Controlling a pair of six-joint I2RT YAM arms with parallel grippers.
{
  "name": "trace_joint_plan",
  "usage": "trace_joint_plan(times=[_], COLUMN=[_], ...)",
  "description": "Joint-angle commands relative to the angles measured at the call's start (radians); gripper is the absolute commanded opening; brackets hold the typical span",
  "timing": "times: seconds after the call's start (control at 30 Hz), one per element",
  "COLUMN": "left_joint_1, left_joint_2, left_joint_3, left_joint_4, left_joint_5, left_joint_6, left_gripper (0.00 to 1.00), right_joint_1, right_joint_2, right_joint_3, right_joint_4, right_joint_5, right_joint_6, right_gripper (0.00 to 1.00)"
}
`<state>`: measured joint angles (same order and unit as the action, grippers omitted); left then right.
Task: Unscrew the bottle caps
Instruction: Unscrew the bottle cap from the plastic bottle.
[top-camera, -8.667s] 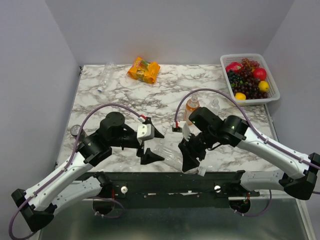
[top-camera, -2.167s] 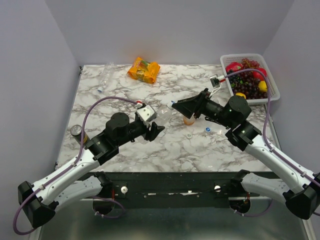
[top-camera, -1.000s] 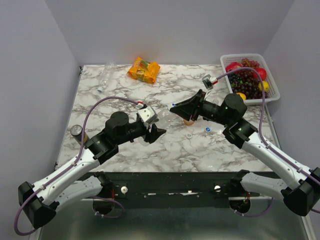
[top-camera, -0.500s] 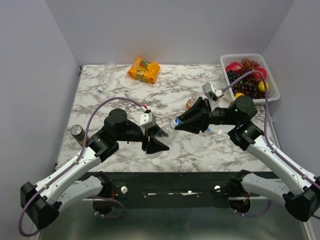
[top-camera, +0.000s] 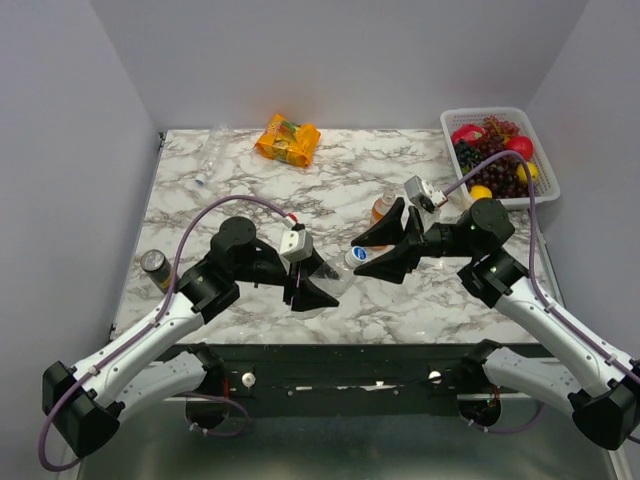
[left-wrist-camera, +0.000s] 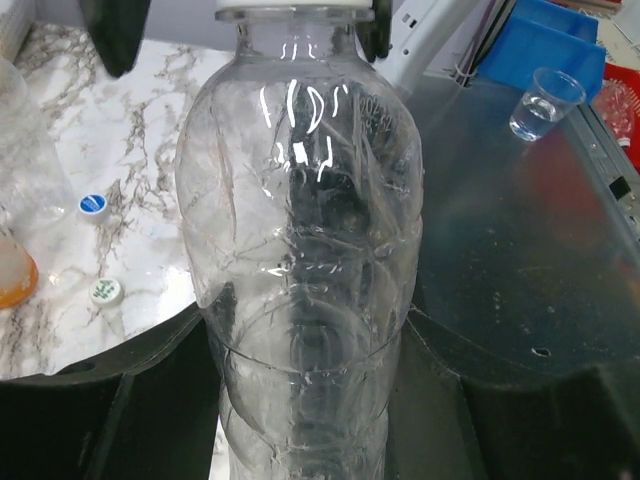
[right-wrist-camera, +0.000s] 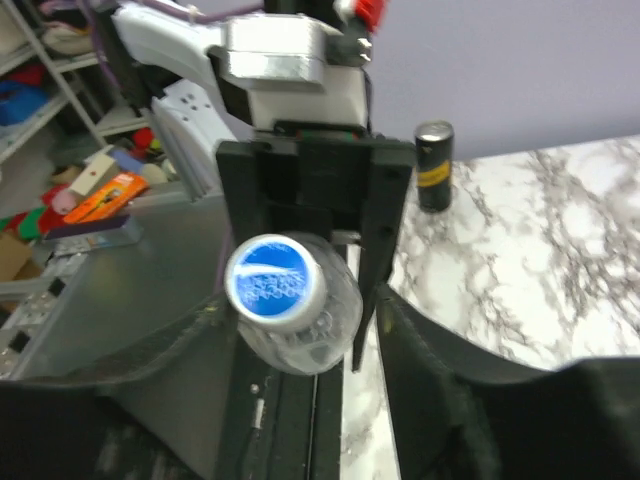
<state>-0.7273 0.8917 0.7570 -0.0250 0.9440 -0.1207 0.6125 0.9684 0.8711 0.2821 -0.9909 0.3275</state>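
a blue cap (right-wrist-camera: 274, 283) sits screwed on the neck of a clear bottle (left-wrist-camera: 300, 250), which is held off the marble table (top-camera: 250, 190) just on the near side of the orange-drink bottle (top-camera: 383, 208), its neck tilted toward the right arm

the left gripper (top-camera: 320, 283) is clamped around the clear bottle's lower body, one finger on each side

the right gripper (top-camera: 368, 257) has its jaws spread wide with the blue cap between them; in the right wrist view neither finger touches the cap

a loose blue cap (left-wrist-camera: 92, 204) and a white cap (left-wrist-camera: 105, 291) with green print lie on the marble just beside the orange-drink bottle

a second clear bottle (top-camera: 208, 160) lies well apart from the orange-drink bottle, toward the far left corner

an orange snack packet (top-camera: 288, 139) lies far behind and left of the orange-drink bottle, a white fruit basket (top-camera: 545, 165) stands to its right at the table edge, and a dark can (top-camera: 155, 263) stands well to its left
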Motion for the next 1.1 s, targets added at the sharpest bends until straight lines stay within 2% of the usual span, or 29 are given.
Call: trace_joint_plan(times=[0.0,0.17,0.27,0.37,0.43,0.5,0.67,0.8,1.07], left_joint_1=[-0.007,-0.006,-0.006,-0.006,-0.009,-0.015,-0.047,-0.073,-0.103], left_joint_2=[-0.043,-0.072,-0.097,-0.103,-0.1,-0.093,-0.039,-0.01,0.016], left_joint_3=[0.036,0.024,0.013,0.022,0.025,0.031,0.057,0.068,0.074], left_joint_4=[0.036,0.04,0.03,-0.03,-0.058,-0.076,-0.127,-0.157,-0.173], left_joint_5=[-0.03,-0.114,-0.27,-0.476,-0.574,-0.611,-0.76,-0.826,-0.86], left_joint_6=[0.069,0.076,0.088,0.115,0.115,0.116,0.115,0.115,0.144], left_gripper=[0.4,0.4,0.42,0.41,0.41,0.4,0.38,0.37,0.37], right_joint_1=[-0.011,-0.01,-0.011,-0.011,-0.011,-0.011,0.004,0.027,0.064], right_joint_2=[-0.063,-0.109,-0.131,-0.14,-0.135,-0.123,-0.1,-0.065,0.03], right_joint_3=[-0.031,-0.021,-0.021,-0.008,0.006,0.023,0.037,0.054,0.095], right_joint_4=[-0.098,-0.185,-0.228,-0.267,-0.279,-0.311,-0.291,-0.247,-0.195], right_joint_5=[0.116,0.166,0.199,0.3,0.403,0.492,0.607,0.693,0.718], right_joint_6=[-0.051,-0.084,-0.085,-0.056,-0.004,0.072,0.189,0.231,0.262], right_gripper=[0.73,0.78,0.79,0.79,0.78,0.75,0.7,0.7,0.69])
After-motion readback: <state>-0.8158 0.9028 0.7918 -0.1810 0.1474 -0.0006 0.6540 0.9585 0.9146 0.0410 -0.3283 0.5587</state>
